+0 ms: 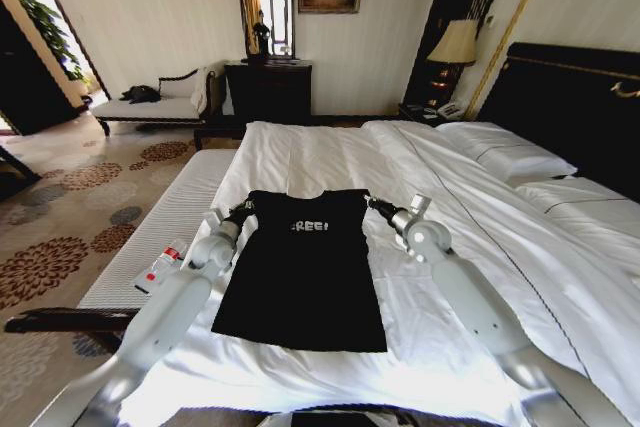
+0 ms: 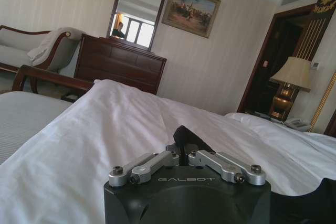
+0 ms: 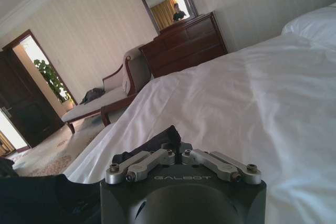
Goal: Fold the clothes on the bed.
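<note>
— On the bed, the black T-shirt has its top held up; the left gripper and right gripper are each pinching 1 shoulder.
— They're needing to lift evenly, I'd say.

Dim room, bright daylight from the doorway, unlit lamp (small warm reflection), white duvet glaring, bent edges

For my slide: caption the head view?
Both grippers, left and right, pinch the black T-shirt's shoulders on the bed.
</note>
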Available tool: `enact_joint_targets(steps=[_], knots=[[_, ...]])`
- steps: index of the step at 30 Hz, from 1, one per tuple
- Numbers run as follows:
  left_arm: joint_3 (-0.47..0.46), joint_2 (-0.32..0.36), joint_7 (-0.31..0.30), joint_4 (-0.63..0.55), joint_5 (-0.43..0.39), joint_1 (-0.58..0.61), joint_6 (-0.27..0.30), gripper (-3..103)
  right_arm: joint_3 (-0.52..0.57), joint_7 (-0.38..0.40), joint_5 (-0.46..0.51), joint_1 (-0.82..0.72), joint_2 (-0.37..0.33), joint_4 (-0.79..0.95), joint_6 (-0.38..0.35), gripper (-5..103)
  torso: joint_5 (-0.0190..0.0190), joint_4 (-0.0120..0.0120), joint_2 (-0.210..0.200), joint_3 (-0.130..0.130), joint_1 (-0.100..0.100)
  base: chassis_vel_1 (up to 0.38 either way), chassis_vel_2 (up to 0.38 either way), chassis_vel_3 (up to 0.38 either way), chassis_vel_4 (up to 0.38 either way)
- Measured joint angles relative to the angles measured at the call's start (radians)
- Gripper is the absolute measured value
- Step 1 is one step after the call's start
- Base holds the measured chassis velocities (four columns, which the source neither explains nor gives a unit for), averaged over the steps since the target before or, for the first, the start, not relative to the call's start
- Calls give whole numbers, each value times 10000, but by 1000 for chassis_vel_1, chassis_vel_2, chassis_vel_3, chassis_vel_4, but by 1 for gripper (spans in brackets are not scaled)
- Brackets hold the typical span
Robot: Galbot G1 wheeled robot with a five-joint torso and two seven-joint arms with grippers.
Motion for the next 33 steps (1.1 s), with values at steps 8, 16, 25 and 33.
enact_joint_targets(steps=[8, 16, 25, 33], knots=[[-821, 640, -89, -1776, 187, 1987, -95, 2, 629, 238, -242, -1998, -279, 1731, -6, 1, -1, 0, 0, 0, 1, 0, 0, 0, 0], [-1865, 714, 46, -2535, 617, 3591, -218, 2, 1371, 221, -641, -3419, -282, 2685, -5, 1, 3, -1, -1, 0, 2, 0, 0, 0, 0], [-2404, 557, 81, -3139, 1055, 5063, -295, 2, 1849, 104, -935, -4719, -221, 3512, 19, 1, 3, 1, -1, 1, 3, 0, 0, 0, 0], [-2906, 430, 105, -3629, 1407, 6233, -388, 2, 2157, -16, -1307, -5873, 99, 4079, 108, 1, 2, 0, -1, 1, 2, 0, 0, 0, 0]])
